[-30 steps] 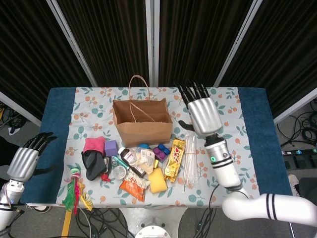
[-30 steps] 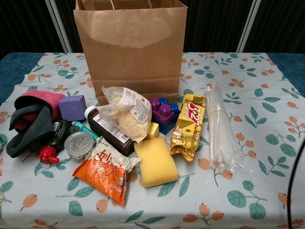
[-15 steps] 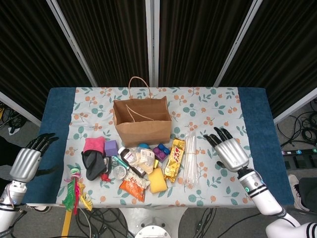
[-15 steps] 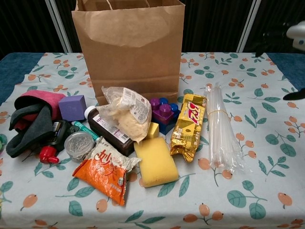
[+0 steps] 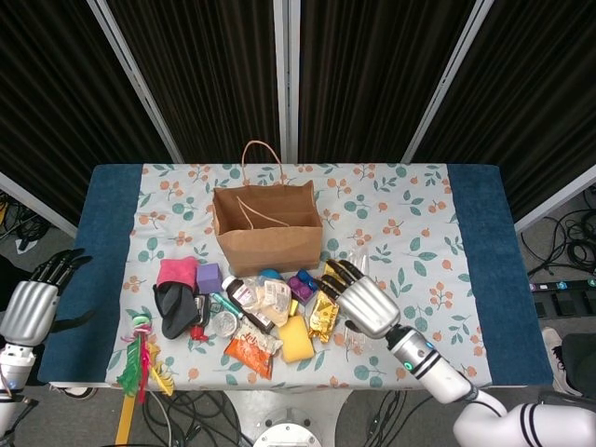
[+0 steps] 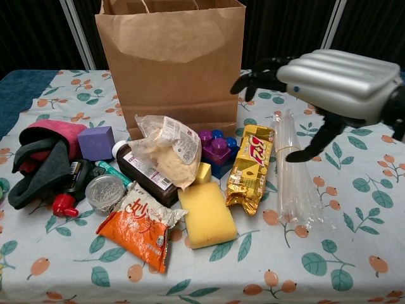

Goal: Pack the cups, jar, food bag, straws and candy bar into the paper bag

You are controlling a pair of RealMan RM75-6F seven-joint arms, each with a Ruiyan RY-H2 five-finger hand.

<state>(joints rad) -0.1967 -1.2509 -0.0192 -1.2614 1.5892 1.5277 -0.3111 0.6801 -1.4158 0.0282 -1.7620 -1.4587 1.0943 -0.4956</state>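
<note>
Since half a second ago we see the right hand [image 5: 358,303] swung in from the table's right side; it now hovers over the straws and candy bar, fingers spread wide, holding nothing. Left hand [image 5: 30,307] barely shifted, off the table's left edge, fingers apart and empty.

Left to right on the floral tablecloth [image 6: 354,209]: pink and black cloth bundle [image 6: 38,158], purple foam cube [image 6: 96,142], small round clear tub [image 6: 104,191], orange snack packet [image 6: 140,231] lying flat. Next we see the dark brown jar with white cap [image 6: 142,171] on its side, long axis running from back-left to front-right, and the clear food bag of pale crumbs [image 6: 168,152] resting on top of it. Brown paper bag [image 6: 171,63] stands upright behind them, mouth open upward, handle up in the head view. Yellow sponge block [image 6: 205,215] lies in front, purple and blue toy bricks [image 6: 216,149] just behind it. Gold-wrapped candy bar [image 6: 250,168] lies flat, long axis front to back, far end toward the bag. Bundle of clear plastic straws [image 6: 292,171] lies just right of it, parallel, also front to back, banded near the far end.

We cannot tell where the cups are.
</note>
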